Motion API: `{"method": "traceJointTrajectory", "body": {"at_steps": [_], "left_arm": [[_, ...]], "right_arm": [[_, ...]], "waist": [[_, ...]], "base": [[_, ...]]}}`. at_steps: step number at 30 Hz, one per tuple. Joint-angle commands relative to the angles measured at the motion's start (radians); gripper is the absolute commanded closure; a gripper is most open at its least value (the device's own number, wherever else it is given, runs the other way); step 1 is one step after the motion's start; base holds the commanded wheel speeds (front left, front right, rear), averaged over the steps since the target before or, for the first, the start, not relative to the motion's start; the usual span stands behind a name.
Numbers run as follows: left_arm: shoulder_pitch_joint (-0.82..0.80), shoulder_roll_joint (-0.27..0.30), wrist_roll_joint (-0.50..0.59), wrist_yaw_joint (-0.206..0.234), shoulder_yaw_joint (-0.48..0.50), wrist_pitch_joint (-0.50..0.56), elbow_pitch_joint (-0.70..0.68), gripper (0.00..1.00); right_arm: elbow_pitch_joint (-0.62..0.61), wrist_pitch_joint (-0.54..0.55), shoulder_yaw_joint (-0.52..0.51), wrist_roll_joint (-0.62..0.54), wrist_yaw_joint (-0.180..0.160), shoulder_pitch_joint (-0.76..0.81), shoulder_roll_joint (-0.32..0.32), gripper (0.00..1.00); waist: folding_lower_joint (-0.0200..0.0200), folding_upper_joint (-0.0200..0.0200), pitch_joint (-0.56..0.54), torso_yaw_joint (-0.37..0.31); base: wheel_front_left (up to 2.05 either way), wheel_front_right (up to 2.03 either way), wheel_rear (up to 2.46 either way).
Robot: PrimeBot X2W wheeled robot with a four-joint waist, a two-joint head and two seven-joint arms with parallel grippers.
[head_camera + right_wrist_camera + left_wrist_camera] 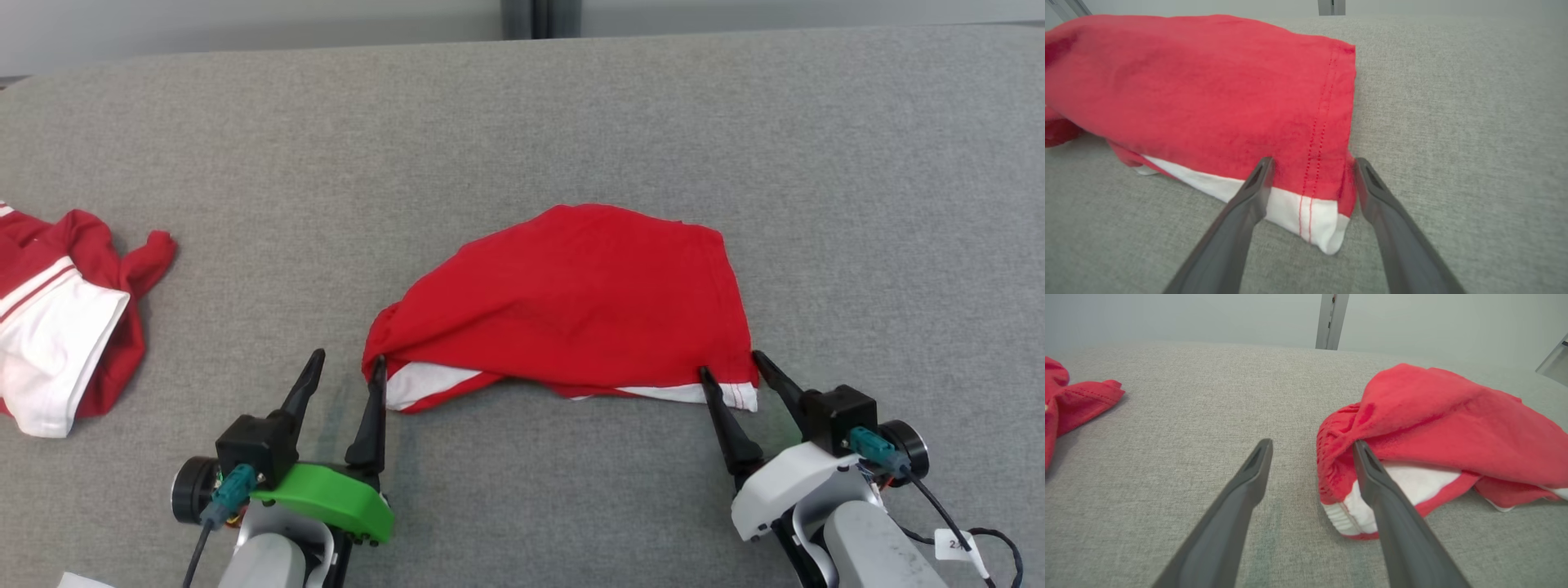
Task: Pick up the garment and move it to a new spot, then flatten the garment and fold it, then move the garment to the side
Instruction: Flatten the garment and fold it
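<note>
A red garment (pixel 571 302) with a white lower layer lies folded over on the grey surface (pixel 522 122), mid-frame in the head view. My left gripper (pixel 347 371) is open just off its near left corner, one fingertip (pixel 1361 451) touching the bunched red edge (pixel 1335 457). My right gripper (pixel 731 366) is open with its fingers either side of the near right corner (pixel 1314 204), where a white hem with red stitching shows. Nothing is pinched in either one.
Another red and white garment (pixel 57 327) lies crumpled at the left edge of the surface, seen too in the left wrist view (pixel 1069 404). A pale wall and a grey post (pixel 539 18) stand behind the far edge.
</note>
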Motion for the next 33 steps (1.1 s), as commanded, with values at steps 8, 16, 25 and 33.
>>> {"method": "traceJointTrajectory", "body": {"at_steps": [8, 16, 25, 33], "left_arm": [[0.004, -0.008, 0.013, -0.002, 0.009, 0.0, -0.03, 0.0], [0.014, -0.011, 0.015, -0.002, 0.001, 0.0, -0.041, 0.0], [0.001, -0.012, 0.006, -0.002, -0.015, 0.0, -0.051, 0.0], [-0.031, -0.007, -0.006, -0.002, -0.044, 0.0, -0.063, 0.0]], "right_arm": [[0.017, 0.0, 0.017, 0.037, -0.001, -0.034, -0.004, 0.06], [-0.027, 0.0, 0.002, 0.022, -0.001, -0.028, -0.004, 0.0], [-0.068, 0.0, -0.031, -0.016, -0.001, -0.06, -0.004, 1.0], [-0.037, 0.0, -0.098, -0.083, -0.001, -0.199, -0.005, 1.0]], "waist": [[0.0001, 0.0, 0.011, 0.022], [0.0001, 0.0, 0.012, 0.029], [0.0001, 0.0, 0.031, 0.049], [0.0001, 0.0, 0.078, 0.086]], "base": [[0.0, 0.0, 0.0], [0.0, 0.0, 0.0], [0.0, 0.0, 0.0], [0.0, 0.0, 0.0]]}}
